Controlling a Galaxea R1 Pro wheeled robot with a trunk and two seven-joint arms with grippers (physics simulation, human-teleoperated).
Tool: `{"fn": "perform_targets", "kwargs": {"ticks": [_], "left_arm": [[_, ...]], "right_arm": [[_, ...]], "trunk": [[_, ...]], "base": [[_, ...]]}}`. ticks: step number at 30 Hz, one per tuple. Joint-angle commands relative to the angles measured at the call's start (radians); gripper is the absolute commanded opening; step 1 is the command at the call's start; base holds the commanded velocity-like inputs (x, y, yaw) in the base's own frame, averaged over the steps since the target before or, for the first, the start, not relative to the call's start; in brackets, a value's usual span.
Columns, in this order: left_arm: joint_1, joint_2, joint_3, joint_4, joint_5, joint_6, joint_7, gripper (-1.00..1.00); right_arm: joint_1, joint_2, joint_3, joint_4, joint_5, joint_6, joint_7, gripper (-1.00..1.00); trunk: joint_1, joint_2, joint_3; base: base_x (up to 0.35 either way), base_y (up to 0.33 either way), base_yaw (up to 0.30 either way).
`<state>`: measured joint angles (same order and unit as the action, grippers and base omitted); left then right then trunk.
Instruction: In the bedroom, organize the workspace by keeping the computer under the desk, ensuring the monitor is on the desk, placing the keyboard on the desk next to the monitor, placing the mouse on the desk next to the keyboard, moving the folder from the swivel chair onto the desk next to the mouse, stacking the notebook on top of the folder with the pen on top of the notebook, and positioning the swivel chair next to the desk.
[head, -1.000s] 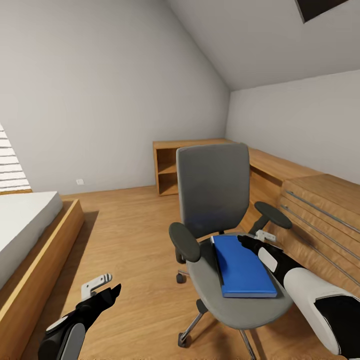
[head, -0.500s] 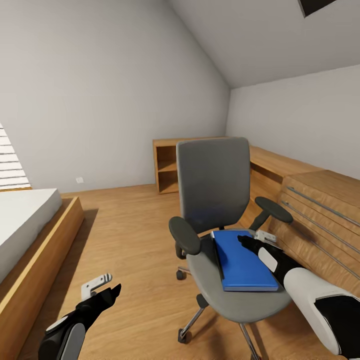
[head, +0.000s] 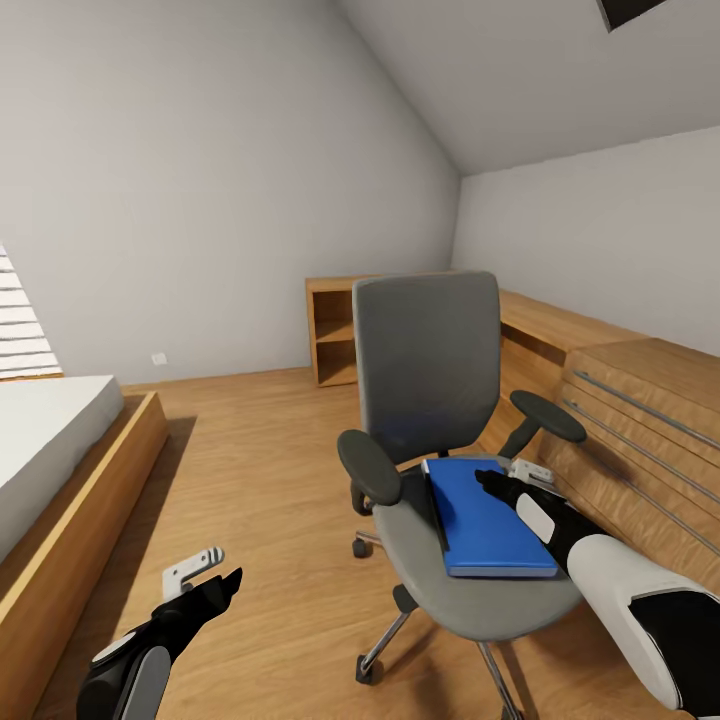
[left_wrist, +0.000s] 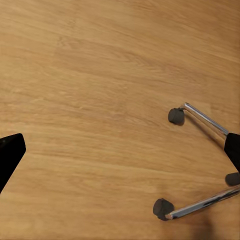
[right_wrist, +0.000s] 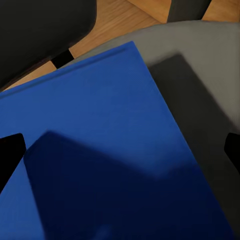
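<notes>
The swivel chair (head: 430, 370), grey with black armrests, stands mid-room on the wood floor. The blue folder (head: 485, 525) lies flat on its seat. My right gripper (head: 508, 480) hovers open just above the folder's far right edge, beside the right armrest. In the right wrist view the folder (right_wrist: 100, 150) spans the space beneath the spread fingers of the right gripper (right_wrist: 120, 152). My left gripper (head: 212, 573) hangs open and holds nothing, low over the floor left of the chair. Beneath the left gripper (left_wrist: 120, 150) in its wrist view lie the chair's metal legs and castors (left_wrist: 176, 115).
A wood-framed bed (head: 70, 470) runs along the left. A light wood chest of drawers (head: 640, 430) stands close on the chair's right, and an open wood shelf unit (head: 335, 340) sits against the back wall. Bare floor (head: 250, 450) lies between bed and chair.
The whole picture has shifted slightly upward, so the camera moved. Both grippers keep their poses, and the folder still lies on the seat.
</notes>
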<state>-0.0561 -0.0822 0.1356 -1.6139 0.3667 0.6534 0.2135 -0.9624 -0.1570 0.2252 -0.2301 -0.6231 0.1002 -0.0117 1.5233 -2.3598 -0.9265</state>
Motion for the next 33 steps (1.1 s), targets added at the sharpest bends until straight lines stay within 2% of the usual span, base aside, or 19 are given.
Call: {"fn": "perform_targets", "kwargs": {"ticks": [1, 13, 33], "left_arm": [[-0.001, -0.001, 0.001, -0.001, 0.011, 0.004, 0.007, 1.00], [-0.001, 0.002, 0.001, 0.006, 0.007, 0.007, 0.006, 1.00], [-0.001, 0.002, 0.001, 0.007, 0.006, 0.005, 0.006, 1.00]], "right_arm": [[0.001, -0.001, 0.008, 0.005, -0.012, 0.004, -0.002, 1.00], [0.001, -0.001, 0.008, 0.005, -0.012, 0.004, -0.003, 1.00], [0.001, -0.001, 0.008, 0.005, -0.012, 0.004, -0.008, 1.00]], "trunk": [[0.000, 0.000, -0.001], [0.000, 0.000, -0.001], [0.000, 0.000, -0.001]], "base": [[0.000, 0.000, 0.000], [-0.001, 0.000, 0.000], [-0.150, 0.000, 0.000]]}}
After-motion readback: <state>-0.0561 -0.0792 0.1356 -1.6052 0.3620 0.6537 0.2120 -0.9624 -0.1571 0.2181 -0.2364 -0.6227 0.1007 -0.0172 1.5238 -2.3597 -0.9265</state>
